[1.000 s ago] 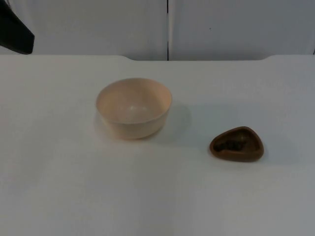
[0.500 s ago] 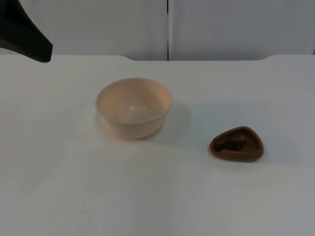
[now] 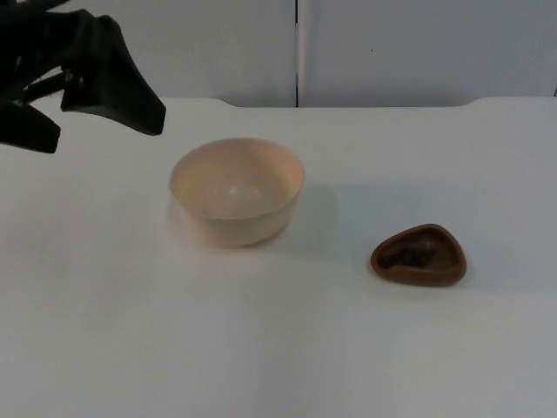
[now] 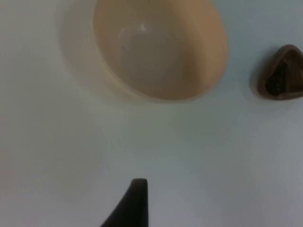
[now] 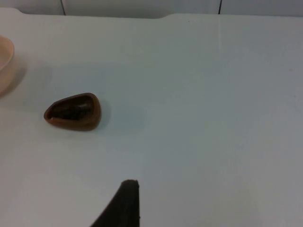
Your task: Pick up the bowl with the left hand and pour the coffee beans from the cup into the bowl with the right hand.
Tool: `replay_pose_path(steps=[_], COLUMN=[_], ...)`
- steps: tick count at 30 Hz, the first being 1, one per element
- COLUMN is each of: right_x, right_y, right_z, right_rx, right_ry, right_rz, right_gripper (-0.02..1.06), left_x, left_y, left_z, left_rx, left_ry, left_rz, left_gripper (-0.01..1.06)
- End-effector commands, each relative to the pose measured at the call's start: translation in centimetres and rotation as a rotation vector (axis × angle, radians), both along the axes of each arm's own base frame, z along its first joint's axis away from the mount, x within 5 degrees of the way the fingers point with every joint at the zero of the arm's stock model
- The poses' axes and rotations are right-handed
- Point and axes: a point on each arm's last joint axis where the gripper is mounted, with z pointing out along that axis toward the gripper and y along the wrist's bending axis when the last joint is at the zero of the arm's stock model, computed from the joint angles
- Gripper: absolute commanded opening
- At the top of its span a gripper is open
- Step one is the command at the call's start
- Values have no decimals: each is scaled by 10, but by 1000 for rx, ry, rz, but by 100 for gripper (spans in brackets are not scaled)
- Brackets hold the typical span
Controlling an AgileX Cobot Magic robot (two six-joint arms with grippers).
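While the pale peach round plastic bowl [image 3: 236, 190] sat upright, the left gripper [image 3: 91, 91], seemingly spread open, was seen at its ten o'clock; the brown rounded-triangular cup [image 3: 419, 255] of dark coffee beans [image 3: 411, 256] lay at four o'clock. The right gripper's state could not be told.

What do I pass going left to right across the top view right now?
left gripper above the table's far left → bowl → cup with coffee beans in it.

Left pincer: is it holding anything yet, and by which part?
Nothing is held. The left pincer hangs above the table, apart from the bowl. The cup of coffee beans sits untouched on the table.
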Motion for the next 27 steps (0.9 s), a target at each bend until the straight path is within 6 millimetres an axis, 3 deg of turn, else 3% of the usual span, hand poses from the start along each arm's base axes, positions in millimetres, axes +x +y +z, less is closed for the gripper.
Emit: replay_pose_path(steps=[1, 10, 13, 17, 20, 27], right_x=[0, 0, 0, 0, 0, 0], right_y=[0, 0, 0, 0, 0, 0], right_z=[0, 0, 0, 0, 0, 0], right_rx=[1, 1, 1, 1, 1, 1], right_ry=[-7, -7, -7, -7, -7, -7], right_rz=[-7, -7, -7, -7, -7, -7], right_gripper=[105, 105, 105, 105, 105, 105], left_x=[7, 58, 83, 98, 114, 132], left_y=[-1, -8, -12, -15, -15, -8], left_z=[-1, -6, -13, -21, -39, -69], left_rx=[4, 1, 8, -1, 9, 36], left_ry=[-14, 49, 119, 153, 201, 294], left_rz=[24, 62, 54, 61, 82, 136], left_gripper=[97, 97, 97, 97, 97, 97])
